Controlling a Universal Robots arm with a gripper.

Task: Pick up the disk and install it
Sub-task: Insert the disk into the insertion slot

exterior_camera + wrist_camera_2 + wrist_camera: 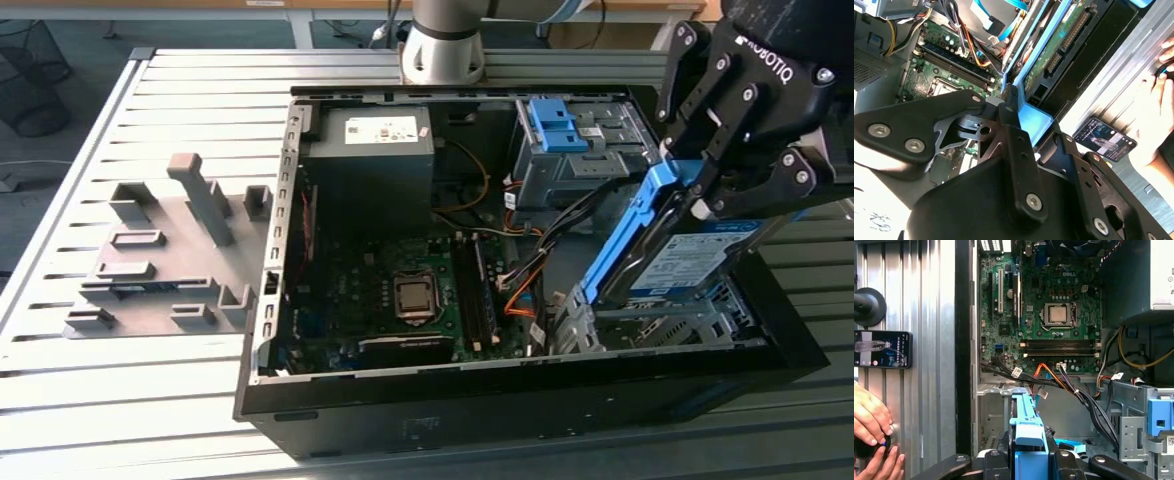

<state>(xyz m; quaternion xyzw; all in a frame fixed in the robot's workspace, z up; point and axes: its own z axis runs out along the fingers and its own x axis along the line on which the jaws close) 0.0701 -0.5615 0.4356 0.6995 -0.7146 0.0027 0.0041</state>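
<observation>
The exterior view overlooks the computer case [507, 405] from above, while both wrist views closely share its motherboard [1034, 290] [929, 82].

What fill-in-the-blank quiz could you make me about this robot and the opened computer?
1. The gripper is shut on the disk's frame, which is coloured ____.
2. It holds the disk tilted over the computer case, whose side is ____.
3. The circuit board inside is ____.
4. On the table beside the case lies a ____ with a lit screen.
Missing words: blue; open; green; phone.
</observation>
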